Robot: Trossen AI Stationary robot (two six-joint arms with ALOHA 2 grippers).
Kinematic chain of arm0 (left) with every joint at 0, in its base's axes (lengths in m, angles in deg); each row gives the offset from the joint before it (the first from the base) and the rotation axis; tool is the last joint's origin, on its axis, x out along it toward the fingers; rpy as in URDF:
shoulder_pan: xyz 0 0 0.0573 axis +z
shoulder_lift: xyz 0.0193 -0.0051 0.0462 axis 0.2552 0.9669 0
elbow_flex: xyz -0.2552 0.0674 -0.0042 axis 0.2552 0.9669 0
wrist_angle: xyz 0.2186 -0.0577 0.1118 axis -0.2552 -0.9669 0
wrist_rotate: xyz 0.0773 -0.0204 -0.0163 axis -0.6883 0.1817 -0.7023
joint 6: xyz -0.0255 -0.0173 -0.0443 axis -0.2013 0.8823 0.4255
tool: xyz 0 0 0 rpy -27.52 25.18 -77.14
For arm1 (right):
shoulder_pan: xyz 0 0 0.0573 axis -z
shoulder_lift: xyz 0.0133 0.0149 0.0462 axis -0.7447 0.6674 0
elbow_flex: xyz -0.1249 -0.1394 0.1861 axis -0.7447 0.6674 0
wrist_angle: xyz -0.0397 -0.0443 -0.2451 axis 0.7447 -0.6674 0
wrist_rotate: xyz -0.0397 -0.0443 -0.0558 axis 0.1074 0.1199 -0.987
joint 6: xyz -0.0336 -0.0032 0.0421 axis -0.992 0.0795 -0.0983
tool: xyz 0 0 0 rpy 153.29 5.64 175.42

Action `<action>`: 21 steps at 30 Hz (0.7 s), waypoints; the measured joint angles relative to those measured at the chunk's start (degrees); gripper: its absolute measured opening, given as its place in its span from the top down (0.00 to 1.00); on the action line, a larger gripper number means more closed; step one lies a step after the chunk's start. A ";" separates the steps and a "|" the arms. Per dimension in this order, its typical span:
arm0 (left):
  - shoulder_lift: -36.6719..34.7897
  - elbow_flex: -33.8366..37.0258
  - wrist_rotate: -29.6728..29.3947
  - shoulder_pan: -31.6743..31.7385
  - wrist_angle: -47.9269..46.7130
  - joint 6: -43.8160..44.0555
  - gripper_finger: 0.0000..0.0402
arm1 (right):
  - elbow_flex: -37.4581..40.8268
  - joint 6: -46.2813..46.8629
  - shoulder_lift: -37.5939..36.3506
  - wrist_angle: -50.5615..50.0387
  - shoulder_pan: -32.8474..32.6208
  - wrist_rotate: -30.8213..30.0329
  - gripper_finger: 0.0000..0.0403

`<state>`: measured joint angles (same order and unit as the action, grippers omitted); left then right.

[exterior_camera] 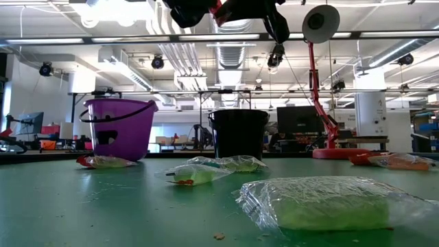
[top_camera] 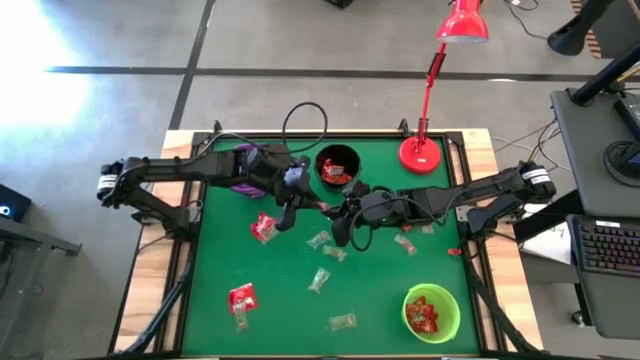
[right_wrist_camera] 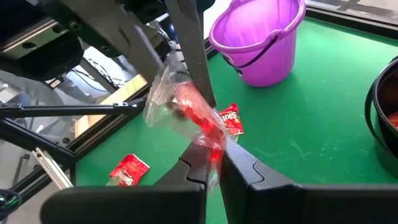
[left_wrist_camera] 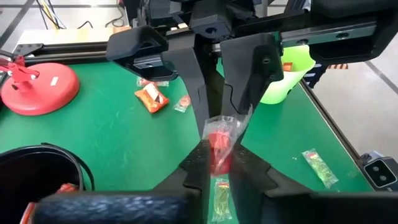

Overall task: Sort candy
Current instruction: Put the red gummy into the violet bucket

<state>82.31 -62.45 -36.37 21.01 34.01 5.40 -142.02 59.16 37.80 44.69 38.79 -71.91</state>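
One candy (left_wrist_camera: pixel 219 142) with a clear crinkly wrapper and a red sweet inside hangs up in the air, pinched at both ends. More candy lies spread on the green surface (top_camera: pixel 290 300): red packs (top_camera: pixel 263 228), and pale clear ones (top_camera: pixel 319 280) near the middle. Some red ones sit inside cups.

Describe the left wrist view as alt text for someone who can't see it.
Both claws pinch one clear-and-red candy between them above the green table. Behind sit a lime cup, a red lamp base and scattered candies.
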 joint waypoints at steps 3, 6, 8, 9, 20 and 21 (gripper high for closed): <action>-0.02 0.00 0.02 0.05 -0.08 -0.68 0.99 | 0.00 -0.02 0.00 -0.02 0.00 0.00 0.97; -0.02 0.00 -0.01 0.05 -0.08 -0.83 0.98 | -0.02 0.02 0.00 0.00 0.00 -0.04 0.97; -0.02 0.00 -0.02 0.05 -0.08 -0.85 0.98 | -0.02 0.02 0.00 0.01 0.23 -0.04 0.97; -0.02 0.00 -0.02 0.09 -0.10 -0.85 0.99 | -0.02 0.10 0.00 0.03 0.34 -0.03 0.97; -0.10 -0.02 -0.88 1.00 -0.45 -0.87 0.99 | -0.13 0.02 0.00 0.29 1.86 -1.39 0.97; -0.10 -0.04 -0.99 1.10 -0.43 -0.87 0.99 | -0.15 0.02 0.00 0.31 1.86 -1.55 0.97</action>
<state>82.21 -62.50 -37.36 22.11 33.59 4.53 -142.17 59.18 37.80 45.00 40.65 -73.46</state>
